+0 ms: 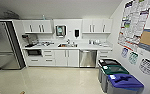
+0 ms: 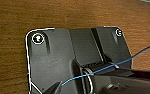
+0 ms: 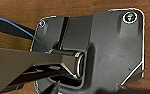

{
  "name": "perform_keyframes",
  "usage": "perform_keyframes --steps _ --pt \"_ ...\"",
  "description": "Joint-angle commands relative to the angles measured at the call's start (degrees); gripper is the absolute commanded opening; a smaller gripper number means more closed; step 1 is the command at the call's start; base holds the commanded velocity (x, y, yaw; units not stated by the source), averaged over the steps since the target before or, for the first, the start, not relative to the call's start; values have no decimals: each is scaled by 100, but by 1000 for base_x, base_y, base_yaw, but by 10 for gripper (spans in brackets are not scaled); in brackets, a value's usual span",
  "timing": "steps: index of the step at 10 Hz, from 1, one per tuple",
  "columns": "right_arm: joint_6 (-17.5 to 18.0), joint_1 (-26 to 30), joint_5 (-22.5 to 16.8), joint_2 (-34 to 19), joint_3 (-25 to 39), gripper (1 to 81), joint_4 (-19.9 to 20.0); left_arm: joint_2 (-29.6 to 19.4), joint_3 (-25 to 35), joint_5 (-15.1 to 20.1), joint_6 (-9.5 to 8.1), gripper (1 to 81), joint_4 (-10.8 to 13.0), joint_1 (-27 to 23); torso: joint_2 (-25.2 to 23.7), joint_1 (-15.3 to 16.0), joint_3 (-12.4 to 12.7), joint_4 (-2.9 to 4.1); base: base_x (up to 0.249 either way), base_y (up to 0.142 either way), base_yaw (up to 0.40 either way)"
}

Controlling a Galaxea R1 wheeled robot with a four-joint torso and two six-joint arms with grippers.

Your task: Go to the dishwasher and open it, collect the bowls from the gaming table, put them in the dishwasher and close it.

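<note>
Ahead of me the dishwasher (image 1: 87,58), brushed steel with a bar handle, sits closed under the white worktop (image 1: 91,47), right of the sink (image 1: 67,45); glossy pale floor (image 1: 53,80); wood grain fills my wrist views; I cannot tell either end effector's state.

A small kitchen with a pale shiny floor (image 1: 51,80). White cabinets (image 1: 66,58) and a counter (image 1: 83,46) with a sink (image 1: 67,45) run along the far wall. A tall steel fridge (image 1: 3,45) stands left. Three bins (image 1: 116,76) line the right wall under posters (image 1: 136,20).
</note>
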Motion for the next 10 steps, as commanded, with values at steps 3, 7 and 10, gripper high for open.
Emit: perform_keyframes --steps 3,7,10 --pt "-28 271 -233 -70 46 811 -80 -105 47 285 46 811 64 -297 0 0 0 -2 135 -68 0" --pt "-28 271 -233 -70 46 811 -80 -113 48 285 47 811 64 -289 0 0 0 0 130 -48 0" --pt "-28 271 -233 -70 46 811 -80 -113 56 285 38 811 64 -289 0 0 0 0 114 0 0"
